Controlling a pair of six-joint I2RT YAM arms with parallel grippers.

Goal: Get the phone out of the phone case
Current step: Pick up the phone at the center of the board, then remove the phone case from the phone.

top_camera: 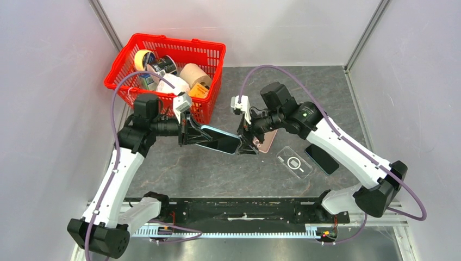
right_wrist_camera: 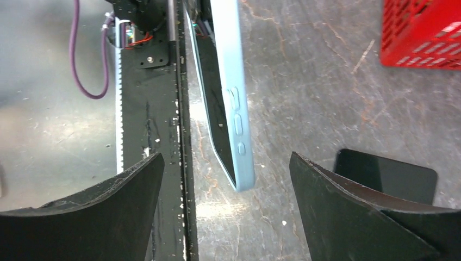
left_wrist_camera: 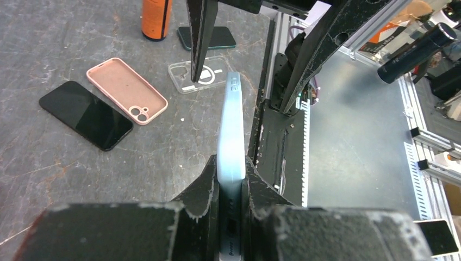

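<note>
Left fingers [left_wrist_camera: 202, 190] clenched on slim matte-blue-cased phone, right fingers [right_wrist_camera: 108, 217] spread wide

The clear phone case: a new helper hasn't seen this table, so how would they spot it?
On the grey table, right of centre, the clear phone case lies flat between a pink case and a black phone. It alone is see-through, with a white ring in its middle.

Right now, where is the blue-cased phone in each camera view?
Top external: centre, blue-cased phone between the two arms.
Left wrist: centre, edge-on, clamped in the left pincer.
Right wrist: upper middle, edge-on, side buttons showing.
Shared landmark: black rail along the table's near edge.
</note>
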